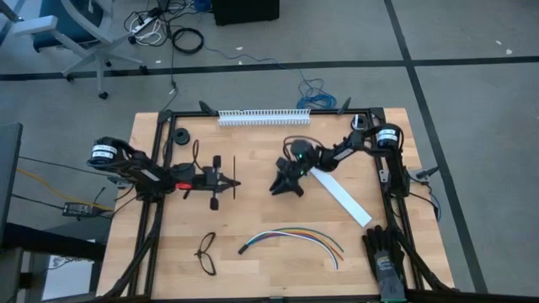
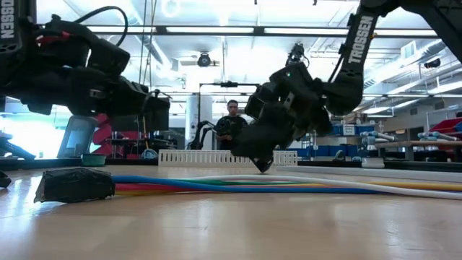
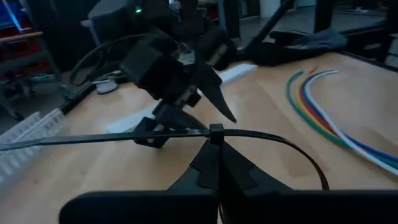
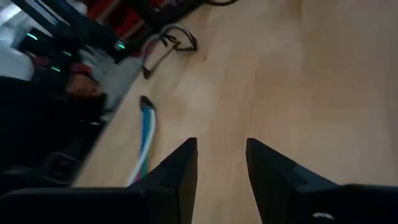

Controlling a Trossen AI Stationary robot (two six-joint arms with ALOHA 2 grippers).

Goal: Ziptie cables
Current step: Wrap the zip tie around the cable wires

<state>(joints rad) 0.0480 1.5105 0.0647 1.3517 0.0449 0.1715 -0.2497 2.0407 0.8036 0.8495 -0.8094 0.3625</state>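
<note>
Left gripper (image 1: 229, 183) pinches the ziptie (image 3: 124, 136) — right gripper (image 4: 222, 163) hangs spread, cables (image 1: 295, 237) lying apart.

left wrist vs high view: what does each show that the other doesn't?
Left wrist only: the ziptie's long end curving off to one side.

High view only: the glasses near the front edge.

Both: the ziptie pinched in the left gripper, the wide white strip beside the right arm, the white comb-like rail along the far edge, the cables, lying free on the table, and the right gripper, open above the wood.
</note>
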